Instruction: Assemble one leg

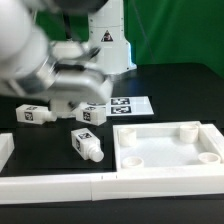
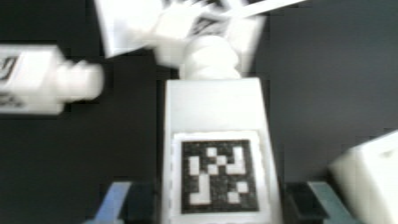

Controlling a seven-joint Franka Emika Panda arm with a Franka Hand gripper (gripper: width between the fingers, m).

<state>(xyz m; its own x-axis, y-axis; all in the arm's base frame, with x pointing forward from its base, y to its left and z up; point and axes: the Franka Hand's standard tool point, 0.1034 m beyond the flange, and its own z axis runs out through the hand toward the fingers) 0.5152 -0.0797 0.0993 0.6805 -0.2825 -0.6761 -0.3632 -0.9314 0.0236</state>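
Observation:
A white leg (image 2: 217,140) with a black-and-white tag lies lengthwise between my gripper's (image 2: 222,203) two blue fingertips (image 2: 121,200). There is a dark gap on each side, but the jaws are closed on it. Its threaded tip points toward the marker board (image 2: 151,25). In the exterior view the gripper (image 1: 82,107) hangs low over this leg (image 1: 96,113), beside the marker board (image 1: 130,105). A second leg (image 1: 32,114) lies toward the exterior view's left and also shows in the wrist view (image 2: 45,80). A third leg (image 1: 88,143) lies nearer the front.
The white square tabletop (image 1: 165,135) with corner holes lies at the exterior view's right; its corner shows in the wrist view (image 2: 370,172). A white fence (image 1: 50,185) runs along the front and left. The robot base (image 1: 108,40) stands at the back.

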